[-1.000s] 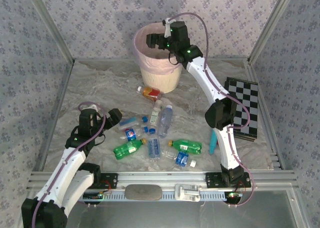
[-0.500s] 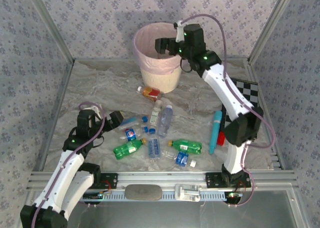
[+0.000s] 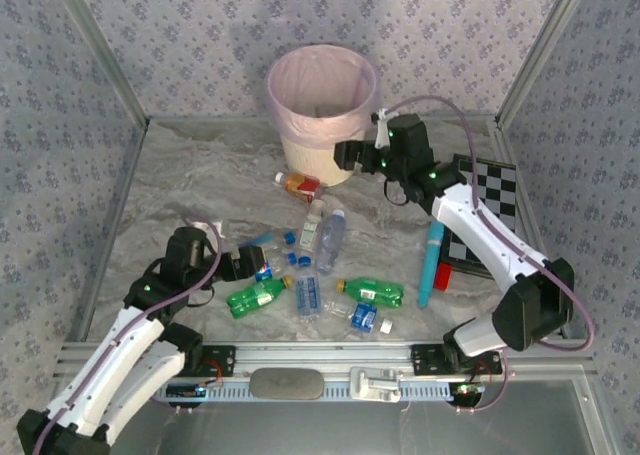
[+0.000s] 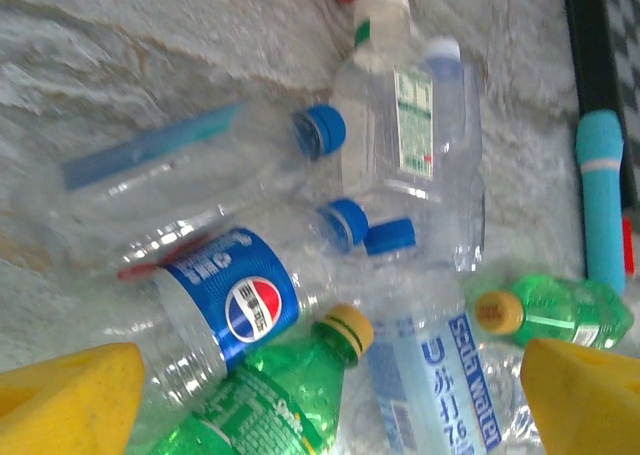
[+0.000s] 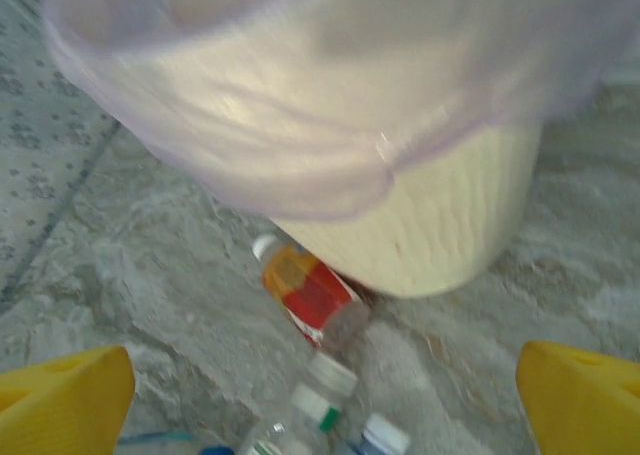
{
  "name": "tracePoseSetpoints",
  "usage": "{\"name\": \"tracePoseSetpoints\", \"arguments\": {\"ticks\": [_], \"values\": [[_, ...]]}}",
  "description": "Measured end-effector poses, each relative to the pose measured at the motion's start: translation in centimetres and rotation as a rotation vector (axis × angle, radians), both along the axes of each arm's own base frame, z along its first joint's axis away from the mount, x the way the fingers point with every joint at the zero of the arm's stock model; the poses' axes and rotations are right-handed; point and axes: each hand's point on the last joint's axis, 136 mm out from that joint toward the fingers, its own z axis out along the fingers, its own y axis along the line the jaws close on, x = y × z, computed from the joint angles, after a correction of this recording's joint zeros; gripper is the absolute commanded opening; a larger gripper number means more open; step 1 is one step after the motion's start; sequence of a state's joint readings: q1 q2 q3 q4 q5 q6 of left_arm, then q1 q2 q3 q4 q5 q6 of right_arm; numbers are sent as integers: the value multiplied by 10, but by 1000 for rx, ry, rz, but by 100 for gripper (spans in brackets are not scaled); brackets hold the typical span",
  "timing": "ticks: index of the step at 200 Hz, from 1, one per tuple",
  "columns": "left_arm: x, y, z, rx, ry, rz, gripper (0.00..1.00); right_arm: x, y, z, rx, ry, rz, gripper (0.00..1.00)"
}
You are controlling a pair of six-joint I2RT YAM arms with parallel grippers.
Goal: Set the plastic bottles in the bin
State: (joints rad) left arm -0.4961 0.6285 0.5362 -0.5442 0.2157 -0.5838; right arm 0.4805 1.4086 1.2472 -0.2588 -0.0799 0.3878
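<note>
Several plastic bottles lie in a heap mid-table: a Pepsi-labelled clear bottle (image 4: 225,305), a green bottle with a yellow cap (image 4: 280,395), a soda-water bottle (image 4: 440,385), a second green bottle (image 3: 372,292) and a tall clear one (image 3: 330,237). An orange-red labelled bottle (image 3: 298,184) lies at the foot of the cream bin (image 3: 320,160), which has a pink liner. My left gripper (image 3: 245,265) is open, low over the Pepsi and green bottles, its yellow fingertips (image 4: 70,395) wide apart. My right gripper (image 3: 345,155) is open and empty, beside the bin's right wall (image 5: 430,215).
A turquoise stick with a red object beside it lies right of the bottles, against a black-and-white chequered board (image 3: 490,200). Patterned walls and metal posts enclose the table. Bare crumpled grey cloth spreads at the far left.
My right gripper has left the bin's mouth and dropped down beside its right wall, still empty. My left gripper has moved right and closer to the Pepsi and green bottles.
</note>
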Motion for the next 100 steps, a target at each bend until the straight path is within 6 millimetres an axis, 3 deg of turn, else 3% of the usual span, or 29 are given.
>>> {"name": "tracePoseSetpoints", "arguments": {"ticks": [44, 100], "values": [[-13, -15, -21, 90, 49, -83, 94, -19, -18, -41, 2, 92, -66, 100], [-25, -28, -47, 206, 102, -160, 92, -12, -25, -37, 38, 86, -107, 100]]}}
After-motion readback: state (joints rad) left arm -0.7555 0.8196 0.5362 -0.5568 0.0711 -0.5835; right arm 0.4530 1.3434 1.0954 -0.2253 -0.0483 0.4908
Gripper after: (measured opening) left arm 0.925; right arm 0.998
